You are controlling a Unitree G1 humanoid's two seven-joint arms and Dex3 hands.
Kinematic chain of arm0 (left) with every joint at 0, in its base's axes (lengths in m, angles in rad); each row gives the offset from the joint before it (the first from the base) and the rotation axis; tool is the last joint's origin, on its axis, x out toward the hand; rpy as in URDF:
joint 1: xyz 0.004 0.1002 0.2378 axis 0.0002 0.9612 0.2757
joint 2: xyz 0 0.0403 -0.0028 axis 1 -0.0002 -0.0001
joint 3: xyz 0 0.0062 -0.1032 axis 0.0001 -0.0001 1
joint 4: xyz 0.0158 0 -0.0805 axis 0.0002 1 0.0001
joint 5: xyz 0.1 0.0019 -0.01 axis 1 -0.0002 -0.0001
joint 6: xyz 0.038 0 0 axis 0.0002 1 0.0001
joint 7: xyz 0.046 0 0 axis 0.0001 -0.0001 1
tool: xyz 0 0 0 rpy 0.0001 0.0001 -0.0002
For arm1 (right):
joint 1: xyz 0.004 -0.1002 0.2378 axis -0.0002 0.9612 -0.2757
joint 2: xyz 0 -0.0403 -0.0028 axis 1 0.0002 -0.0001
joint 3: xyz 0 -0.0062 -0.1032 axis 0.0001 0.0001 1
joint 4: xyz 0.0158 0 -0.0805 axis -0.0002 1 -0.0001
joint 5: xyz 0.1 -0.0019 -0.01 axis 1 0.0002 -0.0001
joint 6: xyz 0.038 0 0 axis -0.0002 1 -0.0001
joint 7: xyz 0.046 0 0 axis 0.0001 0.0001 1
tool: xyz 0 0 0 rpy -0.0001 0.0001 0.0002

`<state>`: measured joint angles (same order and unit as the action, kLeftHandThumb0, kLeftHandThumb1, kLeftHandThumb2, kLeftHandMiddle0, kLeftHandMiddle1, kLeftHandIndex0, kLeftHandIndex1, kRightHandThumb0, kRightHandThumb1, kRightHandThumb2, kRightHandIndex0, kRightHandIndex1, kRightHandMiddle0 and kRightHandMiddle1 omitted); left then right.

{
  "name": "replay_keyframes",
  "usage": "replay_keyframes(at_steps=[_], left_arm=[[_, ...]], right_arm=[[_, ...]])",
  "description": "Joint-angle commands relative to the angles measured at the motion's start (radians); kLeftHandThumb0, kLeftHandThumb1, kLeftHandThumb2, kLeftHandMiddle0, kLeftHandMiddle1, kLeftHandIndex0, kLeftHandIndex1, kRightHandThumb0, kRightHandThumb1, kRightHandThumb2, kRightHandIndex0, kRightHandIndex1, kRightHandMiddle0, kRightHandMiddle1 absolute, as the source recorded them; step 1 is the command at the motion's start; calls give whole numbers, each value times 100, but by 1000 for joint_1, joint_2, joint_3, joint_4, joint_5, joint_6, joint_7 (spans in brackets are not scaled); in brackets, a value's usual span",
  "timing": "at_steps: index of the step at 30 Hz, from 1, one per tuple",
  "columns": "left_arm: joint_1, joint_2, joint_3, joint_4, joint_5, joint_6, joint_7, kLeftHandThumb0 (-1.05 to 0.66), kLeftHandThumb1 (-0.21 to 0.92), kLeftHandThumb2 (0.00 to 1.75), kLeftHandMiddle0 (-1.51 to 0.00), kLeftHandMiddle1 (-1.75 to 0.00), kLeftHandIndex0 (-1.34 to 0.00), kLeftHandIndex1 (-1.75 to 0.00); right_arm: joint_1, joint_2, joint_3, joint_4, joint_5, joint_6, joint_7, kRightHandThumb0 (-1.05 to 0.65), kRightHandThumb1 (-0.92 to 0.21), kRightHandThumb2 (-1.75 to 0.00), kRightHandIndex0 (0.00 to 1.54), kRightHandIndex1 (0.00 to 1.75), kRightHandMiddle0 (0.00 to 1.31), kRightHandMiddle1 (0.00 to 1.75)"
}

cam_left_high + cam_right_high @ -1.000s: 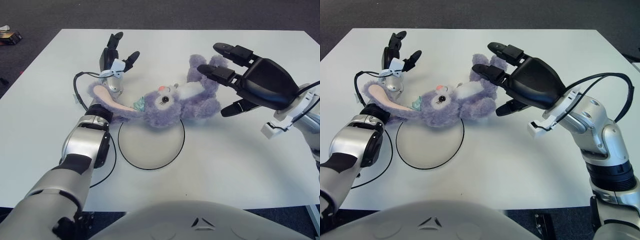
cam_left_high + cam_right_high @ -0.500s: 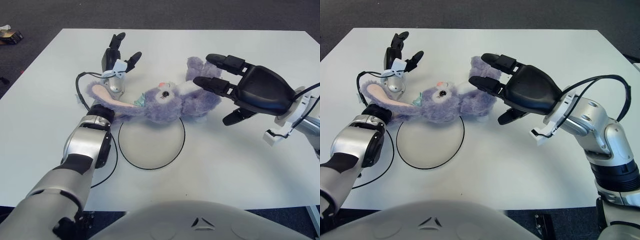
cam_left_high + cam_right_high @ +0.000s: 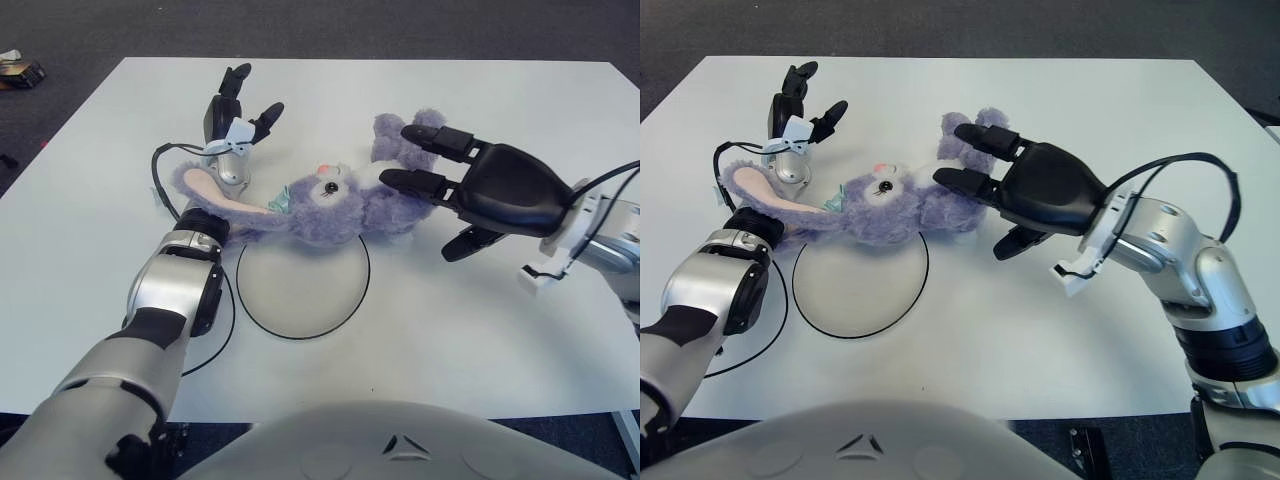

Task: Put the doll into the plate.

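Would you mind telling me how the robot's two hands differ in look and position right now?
The right hand is black and bulky, reaching over the purple doll's body and legs; the left hand is slimmer and also black, with a silver wrist, raised behind the doll's long ear. The right hand shows palm down; the left points upward, away from the plate. Both have spread fingers and hold nothing.

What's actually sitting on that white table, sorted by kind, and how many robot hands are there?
Fluffy purple plush rabbit doll: 1
Round white plate with black rim: 1
Robot hand: 2, left robot hand and right robot hand
Total: 4
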<state>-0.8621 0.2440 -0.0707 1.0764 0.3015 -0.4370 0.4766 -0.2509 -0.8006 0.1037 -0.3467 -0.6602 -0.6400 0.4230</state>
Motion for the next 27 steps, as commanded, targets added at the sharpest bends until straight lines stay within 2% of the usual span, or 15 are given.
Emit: replay_keyframes(at_steps=[1,9,17,27], left_arm=[[2,-2,-4,-16,9,-1,8,-52,92,28,-55,0,-38,-41],[11,-2,-3,-29,9,-1,9,-51,92,27,-55,0,-38,-40],[20,-2,-4,-40,10,1,10,-50,92,26,-55,0,-38,-40],[30,-3,-4,-53,11,4,8,-48,92,25,-55,0,-39,-40]], right_arm=[[-18,20,27,59,-42,-15,-31,-53,-92,-27,0,0,22,1],[-56,33,50,144,-79,-38,-88,-56,-92,-25,1,0,22,1],[-103,42,63,204,-61,-32,-99,-60,-92,-27,1,0,21,0],[-169,115,92,277,8,59,-58,-65,-92,-26,1,0,16,0]])
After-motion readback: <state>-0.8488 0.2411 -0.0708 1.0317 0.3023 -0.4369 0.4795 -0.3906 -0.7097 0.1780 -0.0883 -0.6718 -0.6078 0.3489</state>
